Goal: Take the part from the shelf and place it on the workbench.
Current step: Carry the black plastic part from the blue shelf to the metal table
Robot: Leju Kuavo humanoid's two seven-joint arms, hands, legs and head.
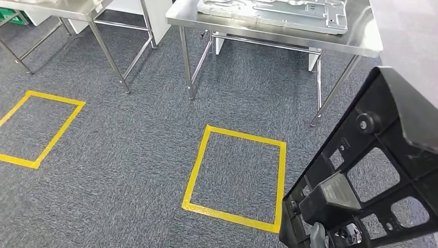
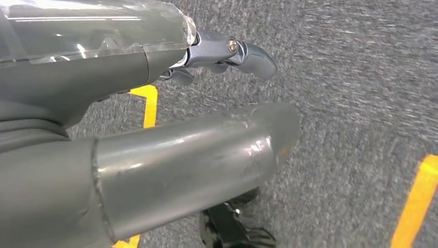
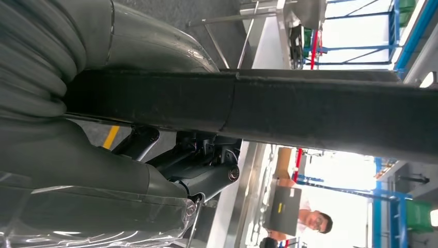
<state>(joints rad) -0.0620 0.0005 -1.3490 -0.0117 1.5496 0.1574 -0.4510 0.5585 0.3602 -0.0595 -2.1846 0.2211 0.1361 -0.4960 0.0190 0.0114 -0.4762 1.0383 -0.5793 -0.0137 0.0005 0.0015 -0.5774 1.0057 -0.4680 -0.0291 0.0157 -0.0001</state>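
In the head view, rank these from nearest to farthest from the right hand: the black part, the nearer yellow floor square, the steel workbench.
1. Black part, gripped by the right hand, lower right.
2. Yellow floor square, just left of it.
3. Steel workbench, ahead at top.

Open grey carpet (image 1: 129, 170) is lying ahead, marked with two yellow tape squares (image 1: 235, 175), and nothing is standing on it between the camera and the steel table (image 1: 356, 44). A pale metal panel (image 1: 274, 13) is occupying most of the tabletop, leaving a bare strip along the near edge and right end. Table legs and crossbars (image 1: 188, 67) are blocking low passage underneath. The black part (image 1: 372, 181) is filling the lower right, held in the right robot hand (image 3: 170, 170). The left robot hand (image 2: 227, 54) is hanging over bare carpet, its fingers holding nothing.
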